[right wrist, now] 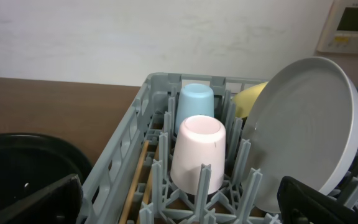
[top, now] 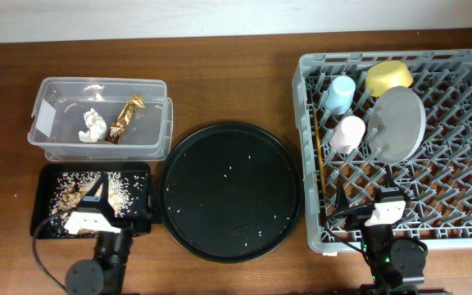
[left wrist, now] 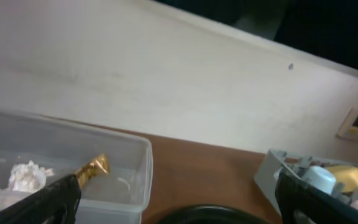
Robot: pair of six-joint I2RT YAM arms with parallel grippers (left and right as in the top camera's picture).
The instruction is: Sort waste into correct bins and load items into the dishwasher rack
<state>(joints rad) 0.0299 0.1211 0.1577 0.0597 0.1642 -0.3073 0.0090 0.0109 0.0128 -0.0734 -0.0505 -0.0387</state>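
Observation:
The grey dishwasher rack (top: 457, 205) on the right holds the light-blue cup (top: 340, 94), pink cup (top: 347, 133), yellow bowl (top: 388, 76), grey-green plate (top: 400, 123) and wooden chopsticks (top: 318, 156). The clear tub (top: 158, 123) at the left holds the white tissue (top: 93, 124) and gold foil wrapper (top: 125, 117). The shallow black tray (top: 133, 176) holds food scraps with rice (top: 84, 190). My left gripper (left wrist: 176, 208) is open and empty over the black tray's near edge. My right gripper (right wrist: 179, 208) is open and empty over the rack's near edge, facing the pink cup (right wrist: 197, 152).
A large round black tray (top: 233, 190) with a few rice grains lies in the middle between the bins and the rack. Brown table top shows around everything. A white wall runs along the back.

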